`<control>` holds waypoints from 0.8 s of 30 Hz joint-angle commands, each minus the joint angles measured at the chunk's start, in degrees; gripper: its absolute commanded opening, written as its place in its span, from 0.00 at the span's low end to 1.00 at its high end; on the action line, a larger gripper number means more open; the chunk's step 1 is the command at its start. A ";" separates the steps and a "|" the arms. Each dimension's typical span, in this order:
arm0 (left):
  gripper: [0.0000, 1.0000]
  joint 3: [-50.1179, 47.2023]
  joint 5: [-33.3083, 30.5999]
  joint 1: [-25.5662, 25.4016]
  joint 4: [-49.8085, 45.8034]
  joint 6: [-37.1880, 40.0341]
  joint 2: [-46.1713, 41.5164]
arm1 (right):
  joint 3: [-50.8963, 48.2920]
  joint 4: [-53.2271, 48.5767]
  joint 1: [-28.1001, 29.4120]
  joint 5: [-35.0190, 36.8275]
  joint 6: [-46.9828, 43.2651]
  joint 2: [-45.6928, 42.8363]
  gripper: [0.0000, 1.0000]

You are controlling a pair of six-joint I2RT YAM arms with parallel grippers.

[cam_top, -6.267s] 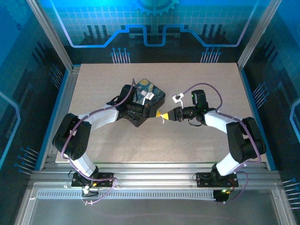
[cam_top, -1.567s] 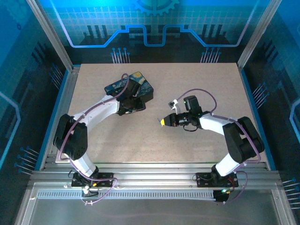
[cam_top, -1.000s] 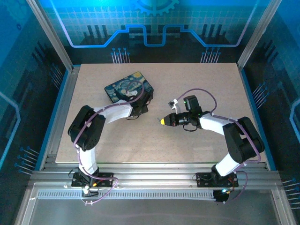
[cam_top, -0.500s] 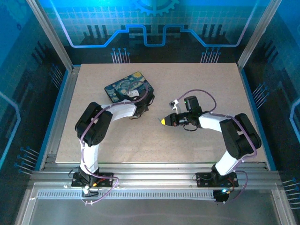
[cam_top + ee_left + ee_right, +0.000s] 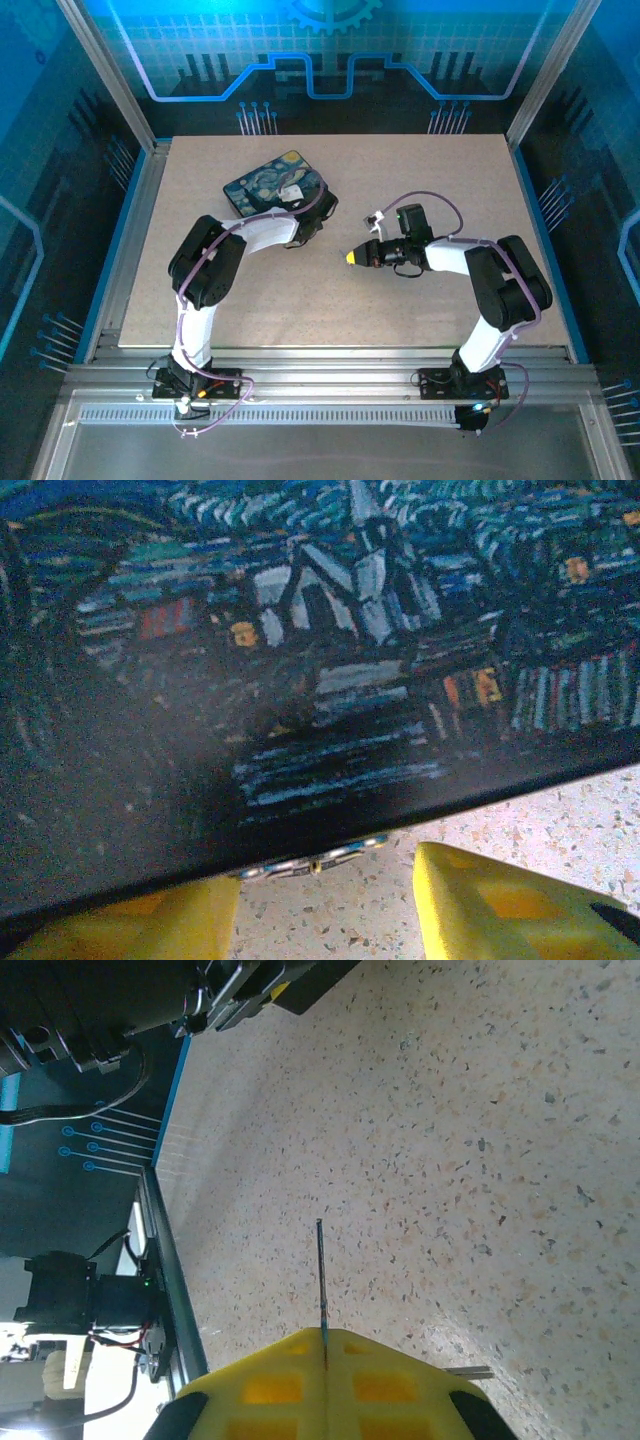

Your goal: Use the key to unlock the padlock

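**Entry: padlock job, state of progress**

- **Landmark:** painted box (image 5: 277, 183), black with a blue-and-yellow swirl lid, lying on the counter (image 5: 420, 330).
- **Key** (image 5: 320, 1280): a thin silvery blade sticking out from the right jaws, which are pressed together on it. It hangs over bare counter, well apart from the box, on the side of the box towards the right arm.
- **Padlock:** I cannot make it out for certain. A small bright metal piece (image 5: 310, 861) at the box's lower edge may be its shackle or a hasp.
- **Left jaws:** apart, with one yellow finger on each side of that metal piece. The fingers (image 5: 500, 912) sit just below the box's edge and grip nothing that I can see.
- **Done, as I judge it:** the key is in hand and the left arm is in place at the box.
- **Left to do:** carry the key across to the box, seat it in the keyhole, turn it and free the shackle. Nothing here suggests the lock is open.
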 commanded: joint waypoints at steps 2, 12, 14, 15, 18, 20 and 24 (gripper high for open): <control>0.43 1.13 -3.73 0.22 -2.98 0.78 -0.03 | 1.82 1.79 -0.97 -2.48 -0.84 2.03 0.00; 0.47 0.89 0.68 -0.81 -5.68 8.41 -6.03 | 2.54 0.74 -1.37 -3.04 -1.25 3.02 0.00; 0.52 1.83 2.65 -0.96 -8.65 10.47 -8.40 | 2.53 0.13 -1.42 -2.90 -1.58 2.63 0.00; 0.53 1.94 3.14 -0.76 -9.71 11.85 -10.05 | 2.55 -0.02 -1.42 -2.78 -1.58 2.37 0.00; 0.55 2.91 4.61 0.17 -11.63 16.32 -13.87 | 3.01 -0.97 -1.46 -2.77 -1.67 1.70 0.00; 0.56 4.00 6.28 2.07 -12.67 18.60 -15.55 | 3.27 -1.53 -1.34 -2.68 -1.70 1.35 0.00; 0.60 6.62 10.61 8.45 -11.34 24.65 -15.33 | 4.01 -2.42 -0.55 -2.32 -1.54 0.35 0.00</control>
